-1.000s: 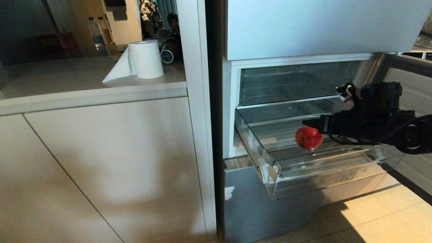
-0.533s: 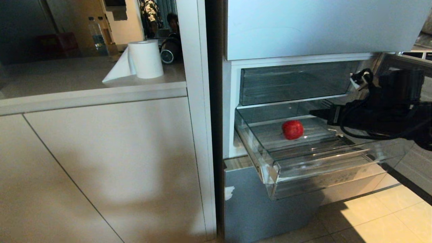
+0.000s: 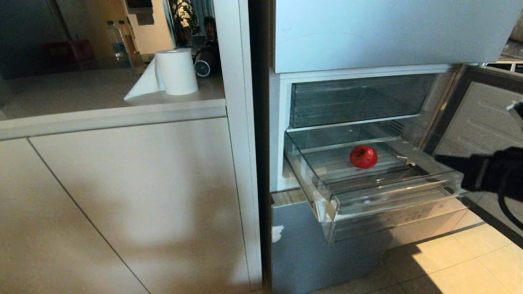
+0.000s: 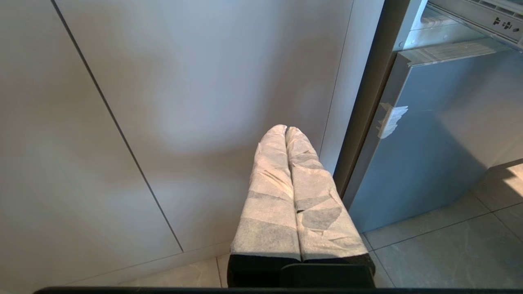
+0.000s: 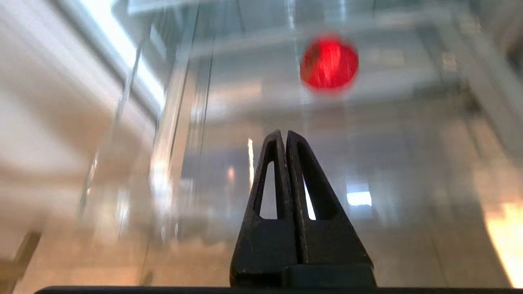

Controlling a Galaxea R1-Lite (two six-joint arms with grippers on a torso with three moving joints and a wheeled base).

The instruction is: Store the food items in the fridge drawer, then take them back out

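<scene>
the left hand [image 4: 286,134] hangs low beside the pale cabinet door [image 4: 163,102], its paper-wrapped fingers [image 4: 269,183] pressed together with nothing between them, near the grey lower fridge panel [image 4: 441,143] that carries a torn scrap of white tape [image 4: 390,120]. the tiled floor [image 3: 461,265] lies below, part of it sunlit.

the right hand [image 5: 284,136] is off the right front corner of the pulled-out fridge drawer [image 3: 392,200], clear of it; its dark fingers [image 5: 306,171] are closed tip to tip and hold nothing. in the head view only its black tip [image 3: 453,161] shows at the right edge.

one round red fruit [image 3: 363,157] sits loose on the ribbed floor of the clear drawer, near the middle, apart from the walls and well apart from both hands. the right wrist view shows it [image 5: 329,62] blurred.

above the drawer, a second clear bin [image 3: 355,100] is pushed in under the fridge's upper door [image 3: 388,32].

further back on the left, a paper towel roll [image 3: 176,72] stands on the surface [image 3: 81,94], with a water bottle [image 3: 115,41] behind it and a person [image 3: 182,16] partly seen beyond.
</scene>
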